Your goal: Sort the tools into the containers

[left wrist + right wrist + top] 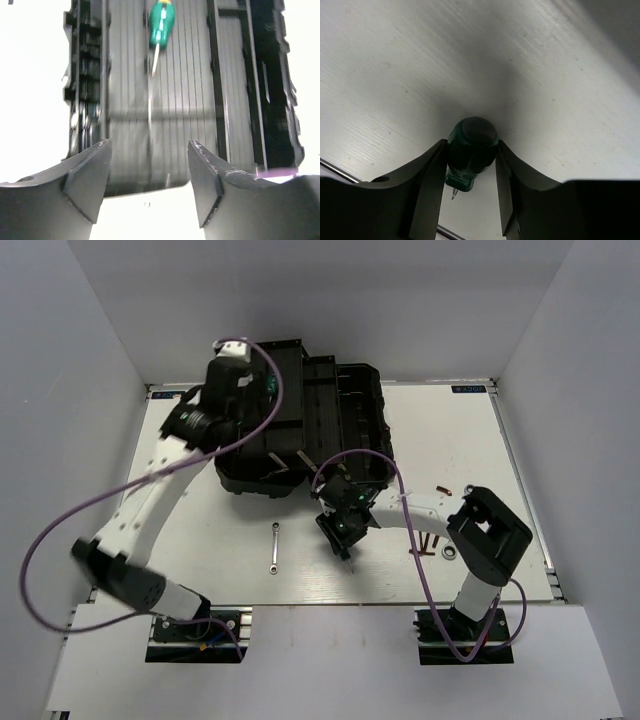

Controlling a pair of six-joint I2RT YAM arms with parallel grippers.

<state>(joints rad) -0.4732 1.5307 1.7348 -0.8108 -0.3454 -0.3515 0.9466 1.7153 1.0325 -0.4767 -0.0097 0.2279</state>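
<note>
Closest in the right wrist view, the right claw (471, 146) has its two dark jaws drawn partway in and pressed against either side of a stubby green screwdriver (476, 131). It grips the fat handle just below the rounded black cap, with the short metal tip showing beneath. Whether the tool is clear of the pale tabletop (545, 75) cannot be told. The screwdriver should be light and rigid, but its round hard-plastic handle could twist or roll between flat jaws, so the thick middle, where the claw sits, looks the soundest hold. Farther out, seen from above, a small wrench (274, 545) lies flat on the tabletop just left of this claw, and thin reddish hex keys (428, 543) lie to its right. Both kinds are stiff, smooth and low, likely to slip, and probably best pinched across the shank. Beyond them stands the black toolbox (340, 410), open. Farthest off, the left claw (148, 146) hangs over it with jaws wide apart and nothing between them. A second screwdriver (161, 25) lies in the long grooved compartment ahead, well apart from those jaws.
</note>
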